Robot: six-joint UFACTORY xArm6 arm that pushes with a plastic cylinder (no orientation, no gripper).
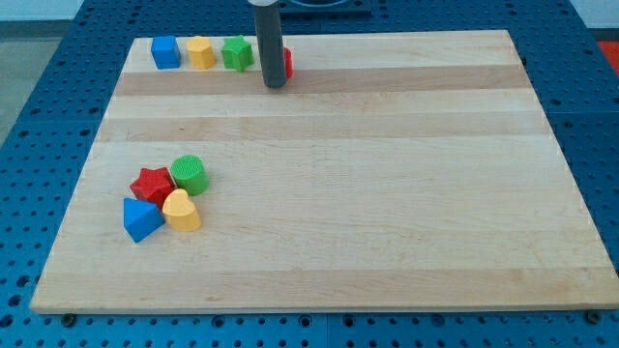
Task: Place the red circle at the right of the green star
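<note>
Camera view presents a pale wooden board (387, 193) of glued lengthwise strips with visible grain, resting on a blue perforated metal base (39, 116). My tip (275, 85), the lower end of a straight dark matte rod that carries no jaws and grips nothing, stands on the board near the view's top, just to the right of the top row of blocks. The red circle (287, 64) is mostly hidden behind the rod; only a narrow red sliver shows at the rod's right edge, so its round shape cannot be confirmed from this view. It appears to touch the rod, lying to the right of and slightly above the tip. The green star (237, 53) sits just to the left of the rod, near but apart from the red sliver, with the rod between them. Further left in the same row stand a yellow hexagonal block (200, 52) and a blue cube (165, 52), closely spaced. At the view's lower left is a tight cluster: a ribbed green cylinder (190, 174), a red star (152, 184) touching it, a yellow heart (181, 211) below, and a blue triangular block (141, 219) beside the heart. All blocks look like moulded plastic.
</note>
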